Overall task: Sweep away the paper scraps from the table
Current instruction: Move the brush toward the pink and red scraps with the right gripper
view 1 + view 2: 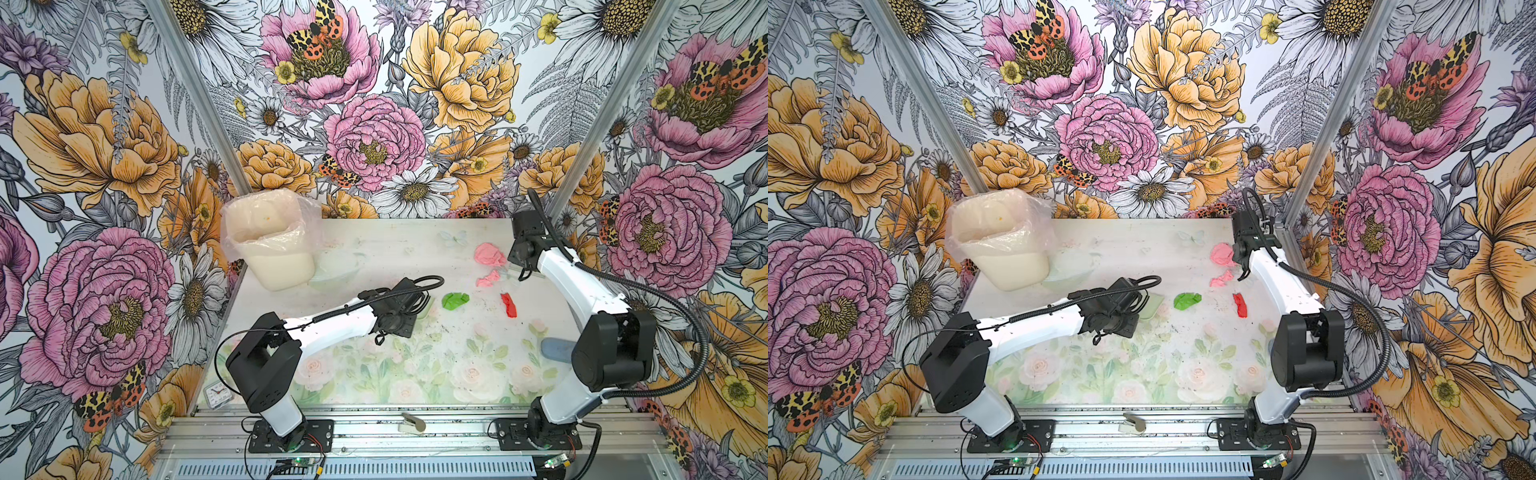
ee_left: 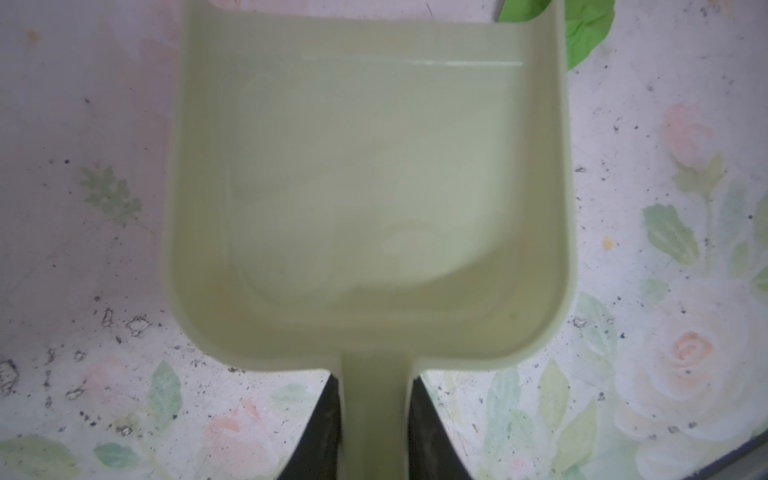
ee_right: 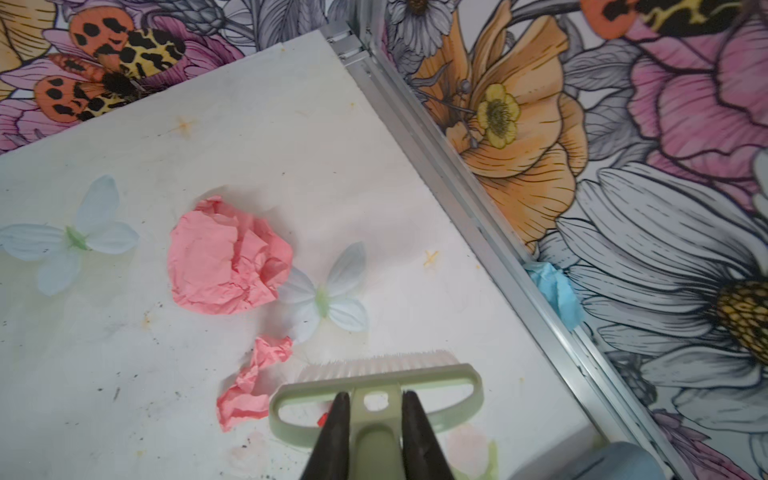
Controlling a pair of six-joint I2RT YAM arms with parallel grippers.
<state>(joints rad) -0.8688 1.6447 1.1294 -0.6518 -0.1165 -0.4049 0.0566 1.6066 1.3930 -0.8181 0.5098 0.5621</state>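
Note:
On the table (image 1: 395, 245), far right, lie several paper scraps: a large pink wad (image 1: 490, 254) (image 3: 226, 257), a small pink one (image 1: 488, 278) (image 3: 249, 386), a green one (image 1: 455, 300) and a red one (image 1: 509, 305). A light blue scrap (image 3: 557, 291) sits beyond the table's metal frame. My right gripper (image 3: 376, 409) is shut on the pale green brush (image 3: 374, 372), whose bristles are in the air near the small pink wad. My left gripper (image 2: 376, 415) is shut on the handle of the empty pale green dustpan (image 2: 374, 187), its mouth close to the green wad (image 2: 590, 33).
A cream bin with a plastic liner (image 1: 270, 245) stands at the far left corner, a pale printed pattern on the table top beside it. A grey-blue object (image 1: 557, 351) lies by the right arm. A small clip (image 1: 411, 422) sits on the front rail, and a small clock (image 1: 218, 392) at the near left.

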